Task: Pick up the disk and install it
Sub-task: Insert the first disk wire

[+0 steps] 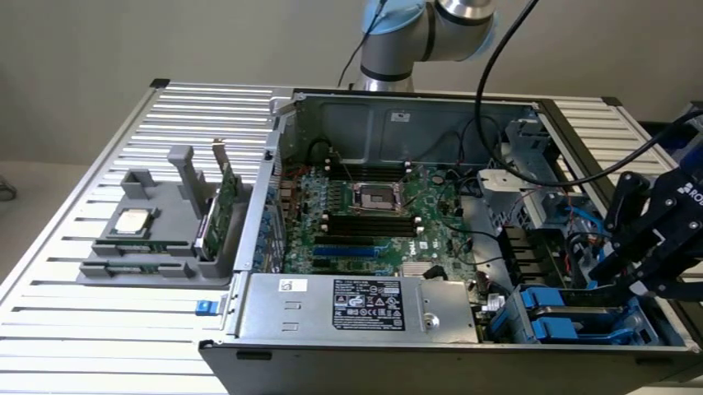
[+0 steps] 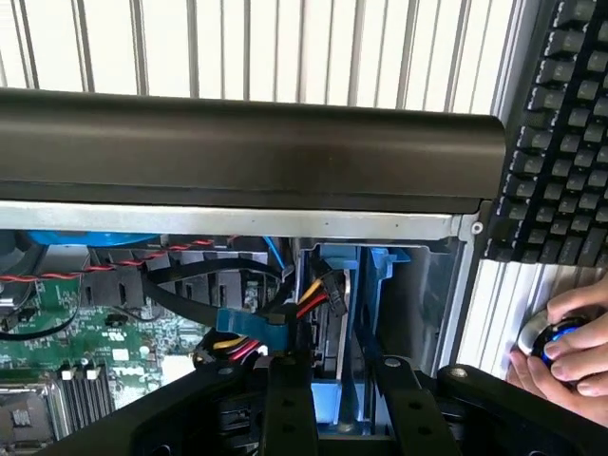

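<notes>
Slatted metal table, pale wall behind; my station's keyboard sits on it past the case, with a person's hand on a mouse.

Item 1: computer case, side panel off, motherboard exposed, processor socket unfilled.

Item 2: grey fixture at the exterior view's left, carrying the small square processor chip and the upright green card. Neither is part of my job.

Item 3: drive bay at the case's corner on the exterior view's right, blue carriers inside, coloured cables just beside it.

Item 4: gripper, lowered into that corner over the bay. I read its fingers as clamped on either side of the disk.

Item 5: the disk, edge-on in its blue frame, between the fingers and running down into the bay.

Status, my judgement: pick-up done, since the disk is in the grip and off any rest. Installation is under way. I cannot tell whether the frame is fully home in its slot. Release is not yet made.
</notes>
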Robot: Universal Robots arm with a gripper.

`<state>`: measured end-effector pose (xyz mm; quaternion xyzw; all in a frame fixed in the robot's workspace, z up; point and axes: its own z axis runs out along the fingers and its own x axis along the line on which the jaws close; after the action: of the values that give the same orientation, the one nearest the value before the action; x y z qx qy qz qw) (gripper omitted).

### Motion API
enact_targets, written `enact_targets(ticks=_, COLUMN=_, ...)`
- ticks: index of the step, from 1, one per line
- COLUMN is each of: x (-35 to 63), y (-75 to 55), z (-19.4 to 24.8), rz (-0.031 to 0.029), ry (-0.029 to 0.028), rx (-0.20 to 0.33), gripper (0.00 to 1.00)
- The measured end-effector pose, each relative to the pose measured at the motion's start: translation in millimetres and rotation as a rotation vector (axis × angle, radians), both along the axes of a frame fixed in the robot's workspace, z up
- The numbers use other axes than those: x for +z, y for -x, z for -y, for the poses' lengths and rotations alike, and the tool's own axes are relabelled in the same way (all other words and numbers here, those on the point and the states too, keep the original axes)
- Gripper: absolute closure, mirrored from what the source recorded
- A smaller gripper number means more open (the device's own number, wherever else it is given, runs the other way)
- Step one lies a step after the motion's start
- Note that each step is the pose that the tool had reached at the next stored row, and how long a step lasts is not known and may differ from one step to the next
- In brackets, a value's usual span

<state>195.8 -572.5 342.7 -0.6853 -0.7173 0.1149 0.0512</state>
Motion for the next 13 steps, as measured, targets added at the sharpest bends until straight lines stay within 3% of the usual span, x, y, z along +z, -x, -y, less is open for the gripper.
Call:
enact_targets(ticks=2, x=0.0, y=-0.1, z=0.0, rz=0.0000, ry=-0.0093, rx=0.020, gripper=0.69)
enact_targets(ticks=3, x=-0.1, y=-0.1, z=0.0, rz=0.0001, ry=-0.0111, rx=0.030, gripper=0.69)
enact_targets(ticks=13, x=0.0, y=-0.6, z=1.7, rz=0.0032, ry=-0.0199, rx=0.095, gripper=0.69)
